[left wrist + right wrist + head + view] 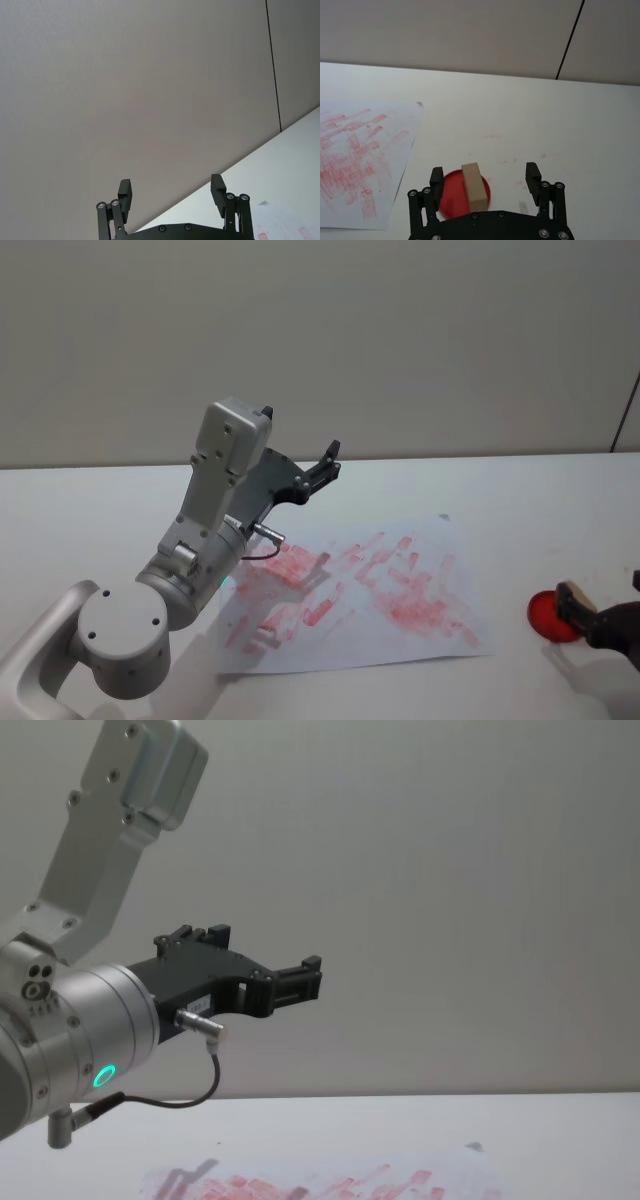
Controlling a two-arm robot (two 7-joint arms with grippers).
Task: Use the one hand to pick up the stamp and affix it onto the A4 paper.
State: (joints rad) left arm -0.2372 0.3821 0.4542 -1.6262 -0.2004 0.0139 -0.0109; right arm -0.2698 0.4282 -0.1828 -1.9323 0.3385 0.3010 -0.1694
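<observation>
The stamp (474, 187) looks to us like bare, matt light-brown wood, and the ink pad (454, 197) under it like smooth red plastic. We see the A4 paper (420, 570) as thin matt white paper smeared with red ink, on a smooth white counter (560, 120). Both the right tool (484, 175) and the left tool (171, 184) are matt black, the left arm link (228, 450) satin silver-grey, metal-like.

The right gripper (484, 172) is held open above the white table (545, 115). The stamp (473, 187), a light-brown block, is laid on its side on a round red ink pad (451, 197) between the fingers (436, 182), clear of both. The A4 paper (360, 160), covered in red prints, is laid flat just beside the pad. Faint red marks (492, 136) are seen on the bare table near the pad.
</observation>
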